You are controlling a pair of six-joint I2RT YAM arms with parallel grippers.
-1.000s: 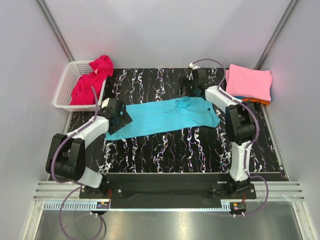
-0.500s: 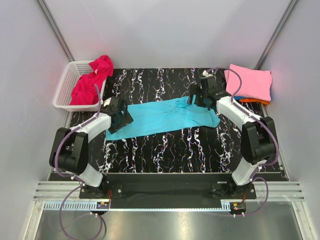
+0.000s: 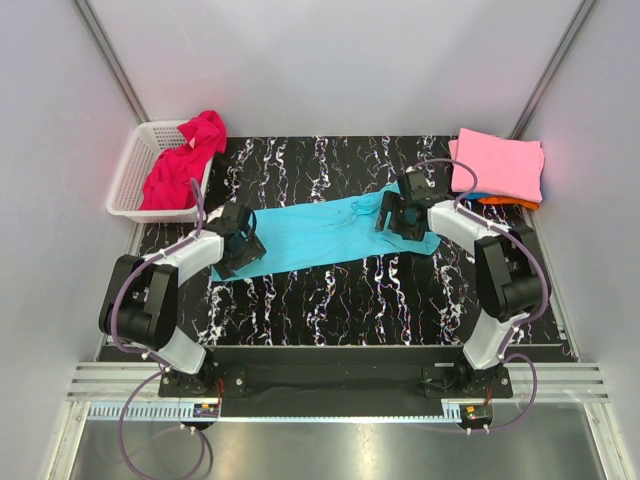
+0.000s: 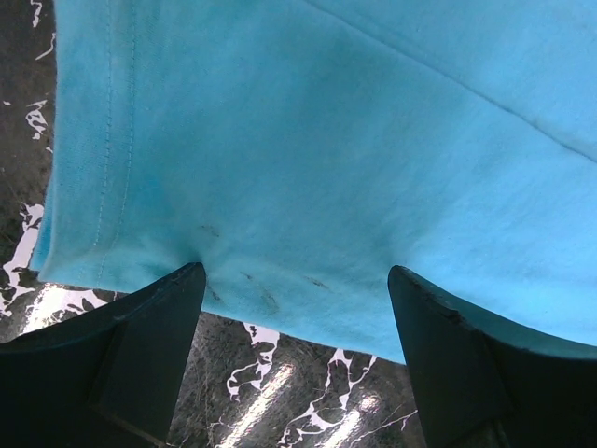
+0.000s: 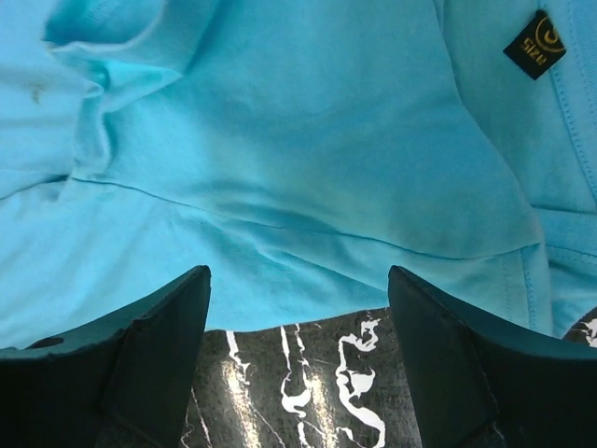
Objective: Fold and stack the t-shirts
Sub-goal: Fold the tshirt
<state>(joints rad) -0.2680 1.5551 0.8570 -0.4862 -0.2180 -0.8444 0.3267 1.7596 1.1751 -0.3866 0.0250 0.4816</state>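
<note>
A turquoise t-shirt (image 3: 320,233) lies folded lengthwise into a long strip across the middle of the black marble table (image 3: 340,300). My left gripper (image 3: 243,256) hovers open over its left end. In the left wrist view the gripper (image 4: 297,308) straddles the hem of the shirt (image 4: 326,159), with nothing between its fingers (image 4: 149,345). My right gripper (image 3: 397,220) stands open over the right, collar end. In the right wrist view the gripper (image 5: 298,308) brackets the edge of the shirt (image 5: 308,168), and a small black size label (image 5: 534,44) shows.
A white lattice basket (image 3: 130,175) at the back left holds a magenta-red t-shirt (image 3: 182,158) draped over its rim. At the back right a folded pink t-shirt (image 3: 500,163) tops a stack with an orange one (image 3: 512,203) beneath. Grey walls enclose the table.
The right arm swung from behind the collar end forward and down over the shirt's right end. The left gripper shifted slightly toward the shirt's near hem. Both stayed open.
</note>
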